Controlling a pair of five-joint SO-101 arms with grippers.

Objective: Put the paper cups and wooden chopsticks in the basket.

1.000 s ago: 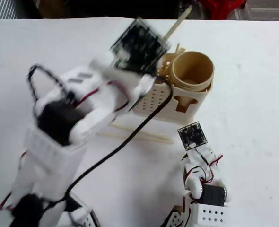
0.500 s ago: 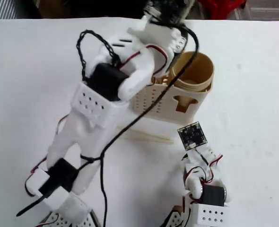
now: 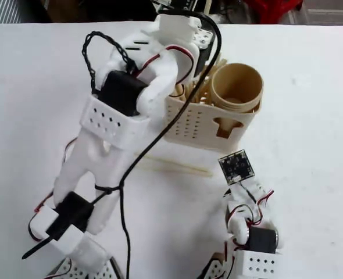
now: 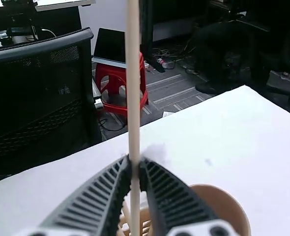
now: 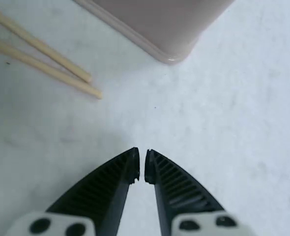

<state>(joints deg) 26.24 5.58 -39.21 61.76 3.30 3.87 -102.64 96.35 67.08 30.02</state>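
Observation:
My left gripper (image 4: 134, 164) is shut on a wooden chopstick (image 4: 133, 88) that stands upright between its fingers, above the basket (image 3: 209, 131). Stacked paper cups (image 3: 236, 87) sit in the basket's right side, with several chopsticks (image 3: 202, 87) leaning in its left side, partly behind the left arm (image 3: 134, 99). Two chopsticks (image 3: 174, 165) lie flat on the table just in front of the basket; their ends (image 5: 61, 73) lie ahead of the right gripper. My right gripper (image 5: 140, 169) rests low over the table, shut and holding nothing, in front of the basket's corner (image 5: 169, 46).
The white table (image 3: 311, 116) has free room on the right and far left. The right arm's base (image 3: 253, 244) sits at the front edge. Beyond the table's far edge stand a black chair (image 4: 42, 93) and a red stool (image 4: 120, 83).
The left arm swung up and back over the basket's left side, turning the held chopstick from slanted to upright. The right arm stayed still.

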